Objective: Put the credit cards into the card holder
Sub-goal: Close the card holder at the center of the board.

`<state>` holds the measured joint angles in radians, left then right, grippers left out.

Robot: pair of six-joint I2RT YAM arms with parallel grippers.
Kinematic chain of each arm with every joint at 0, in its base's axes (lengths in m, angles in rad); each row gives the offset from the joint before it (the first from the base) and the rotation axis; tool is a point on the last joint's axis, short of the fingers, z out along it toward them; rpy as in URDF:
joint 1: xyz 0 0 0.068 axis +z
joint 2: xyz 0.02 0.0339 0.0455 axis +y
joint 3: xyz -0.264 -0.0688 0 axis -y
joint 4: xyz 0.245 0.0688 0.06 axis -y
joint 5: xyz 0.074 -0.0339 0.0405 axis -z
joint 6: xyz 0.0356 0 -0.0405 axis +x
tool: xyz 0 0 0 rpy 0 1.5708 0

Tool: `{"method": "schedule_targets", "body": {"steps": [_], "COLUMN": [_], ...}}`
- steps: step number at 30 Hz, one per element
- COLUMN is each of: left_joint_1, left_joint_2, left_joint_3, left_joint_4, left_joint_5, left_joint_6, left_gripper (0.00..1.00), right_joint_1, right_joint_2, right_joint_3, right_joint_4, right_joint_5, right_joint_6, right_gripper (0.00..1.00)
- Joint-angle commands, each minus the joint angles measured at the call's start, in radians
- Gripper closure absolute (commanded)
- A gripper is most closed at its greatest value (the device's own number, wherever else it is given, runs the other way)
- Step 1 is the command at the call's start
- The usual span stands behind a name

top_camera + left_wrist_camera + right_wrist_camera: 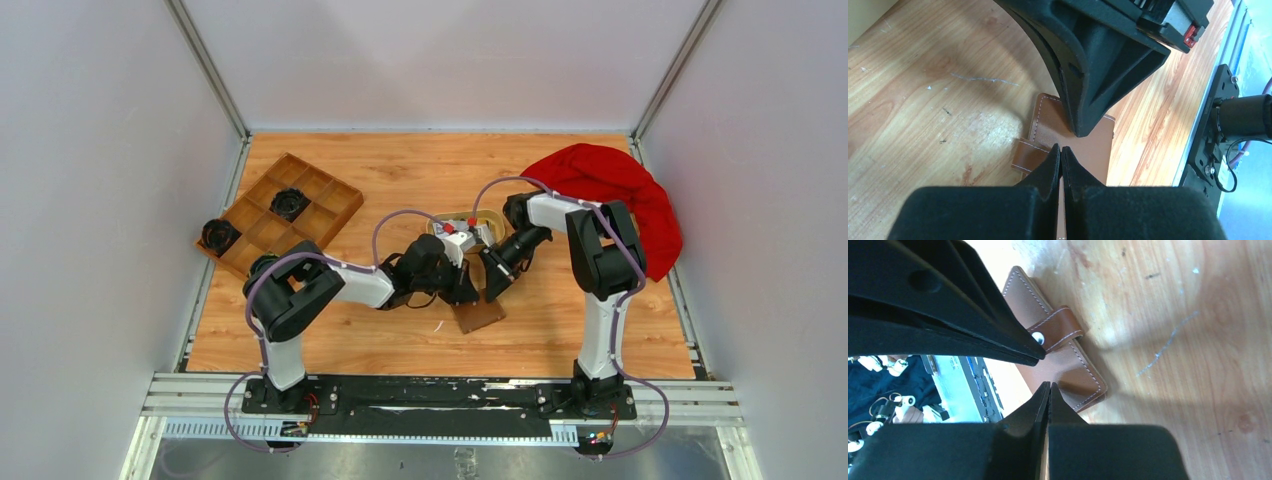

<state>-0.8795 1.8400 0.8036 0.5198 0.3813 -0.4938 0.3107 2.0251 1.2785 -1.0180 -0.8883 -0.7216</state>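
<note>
The card holder is a brown leather wallet lying folded shut on the wooden table, with its strap laid over the edge and a metal snap showing. It also shows in the left wrist view and the right wrist view. My left gripper is shut, its tips right above the holder. My right gripper is shut too, its tip down on the holder's top face from the other side. Credit cards show in the tan dish in the top external view.
An oval tan dish sits just behind the two grippers, mostly hidden by them. A wooden compartment tray with black round objects stands at the back left. A red cloth lies at the back right.
</note>
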Motion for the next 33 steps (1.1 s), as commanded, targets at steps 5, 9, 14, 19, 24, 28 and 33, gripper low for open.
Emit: {"method": "schedule_targets", "body": {"steps": [5,9,14,19,24,28,33], "left_joint_1": [-0.010,-0.010,-0.010,-0.010,-0.010,-0.010,-0.010], "left_joint_2": [-0.041,-0.047,-0.051,-0.061,-0.060,-0.050,-0.051], "left_joint_3": [-0.020,-0.027,-0.029,-0.032,-0.029,-0.028,-0.035], "left_joint_4": [-0.033,-0.032,-0.032,-0.033,-0.030,-0.013,0.006], "left_joint_5": [-0.024,-0.037,-0.046,-0.060,-0.061,-0.058,-0.052], "left_joint_6": [-0.002,-0.008,-0.011,-0.012,-0.019,-0.033,-0.047], "left_gripper": [1.00,1.00,1.00,1.00,1.00,1.00,1.00], "right_joint_1": [0.021,0.021,0.021,0.021,0.027,0.038,0.057], "right_joint_2": [-0.027,-0.033,-0.119,-0.342,-0.622,-0.685,-0.687], "right_joint_3": [0.032,0.039,0.013,-0.135,-0.441,-0.501,-0.536], "right_joint_4": [-0.105,-0.156,-0.199,-0.175,-0.015,0.122,0.210], "right_joint_5": [-0.095,-0.131,-0.136,-0.172,-0.152,-0.081,-0.032], "right_joint_6": [-0.146,-0.220,-0.373,-0.721,-1.157,-1.123,-1.114], "right_gripper": [1.00,1.00,0.99,0.99,0.98,0.92,0.75]}}
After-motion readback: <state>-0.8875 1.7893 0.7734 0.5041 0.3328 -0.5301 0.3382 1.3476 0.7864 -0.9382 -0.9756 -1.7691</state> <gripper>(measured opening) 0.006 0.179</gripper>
